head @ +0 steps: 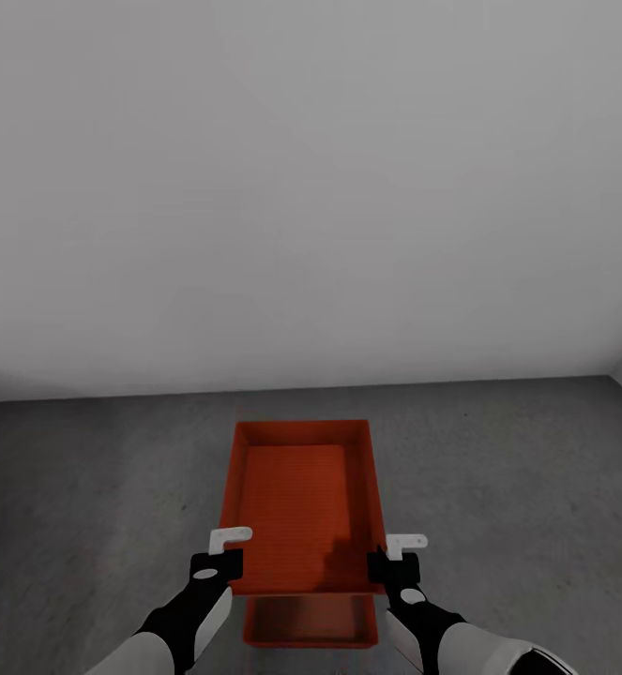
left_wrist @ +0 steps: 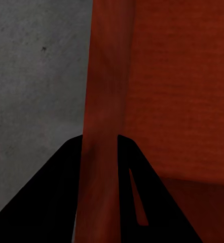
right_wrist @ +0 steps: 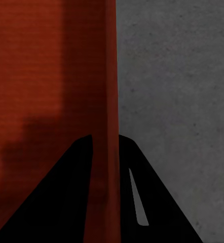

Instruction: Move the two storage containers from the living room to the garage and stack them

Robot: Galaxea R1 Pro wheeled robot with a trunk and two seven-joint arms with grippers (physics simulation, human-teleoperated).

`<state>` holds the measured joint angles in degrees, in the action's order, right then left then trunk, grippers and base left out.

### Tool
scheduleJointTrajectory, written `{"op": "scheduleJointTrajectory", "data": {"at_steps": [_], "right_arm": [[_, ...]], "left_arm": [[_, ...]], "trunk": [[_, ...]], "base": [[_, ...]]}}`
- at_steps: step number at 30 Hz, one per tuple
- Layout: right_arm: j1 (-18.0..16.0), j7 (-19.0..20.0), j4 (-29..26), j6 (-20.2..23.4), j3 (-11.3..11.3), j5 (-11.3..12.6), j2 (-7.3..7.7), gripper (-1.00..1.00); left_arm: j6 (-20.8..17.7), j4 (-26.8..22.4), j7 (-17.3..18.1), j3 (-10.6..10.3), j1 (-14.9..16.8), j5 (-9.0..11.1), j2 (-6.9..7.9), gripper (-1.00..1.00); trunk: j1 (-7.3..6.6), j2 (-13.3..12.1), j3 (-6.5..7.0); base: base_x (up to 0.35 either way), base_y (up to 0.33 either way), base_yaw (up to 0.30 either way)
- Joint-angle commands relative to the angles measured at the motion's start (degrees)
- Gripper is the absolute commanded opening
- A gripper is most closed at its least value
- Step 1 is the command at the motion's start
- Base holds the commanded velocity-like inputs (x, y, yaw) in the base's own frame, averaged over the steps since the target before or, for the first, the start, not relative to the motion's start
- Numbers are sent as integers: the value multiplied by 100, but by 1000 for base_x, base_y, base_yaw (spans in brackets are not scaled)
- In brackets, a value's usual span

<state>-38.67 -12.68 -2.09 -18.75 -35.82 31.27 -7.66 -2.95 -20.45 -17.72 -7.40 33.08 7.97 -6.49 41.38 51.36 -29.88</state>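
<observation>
A: Why do both arms carry the upper container [head: 301, 502]?

B: Each clamps a long side wall near its near corners: left gripper [head: 219, 562] and right gripper [head: 394, 565] closed on the rim, keeping it level.

A: And its place?

B: Over the lower container [head: 309, 623] on the garage floor [head: 95, 487], near the wall [head: 311, 187], seemingly for stacking.

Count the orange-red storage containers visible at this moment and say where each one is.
2. The upper storage container is held by its side walls between the left gripper and right gripper. The lower storage container shows beneath its near end, above the grey floor.
</observation>
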Motion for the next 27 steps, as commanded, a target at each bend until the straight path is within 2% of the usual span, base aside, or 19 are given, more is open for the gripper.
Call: {"op": "scheduleJointTrajectory", "data": {"at_steps": [1, 16, 27], "right_arm": [[0, 3, 7, -1, 291, 63, 35, -100], [0, 2, 7, -6, 286, 63, 28, -100], [0, 2, 7, -6, 286, 63, 26, -100]], "left_arm": [[297, -34, -55, -35, 5, 18, 9, -100], [295, -23, -57, -25, 5, 20, 8, -100], [295, -28, -61, -25, 5, 20, 8, -100]], "trunk": [[0, 4, -7], [0, 4, -8], [0, 4, -8]], "base": [[0, 0, 0], [0, 0, -1], [0, 0, -112]]}}
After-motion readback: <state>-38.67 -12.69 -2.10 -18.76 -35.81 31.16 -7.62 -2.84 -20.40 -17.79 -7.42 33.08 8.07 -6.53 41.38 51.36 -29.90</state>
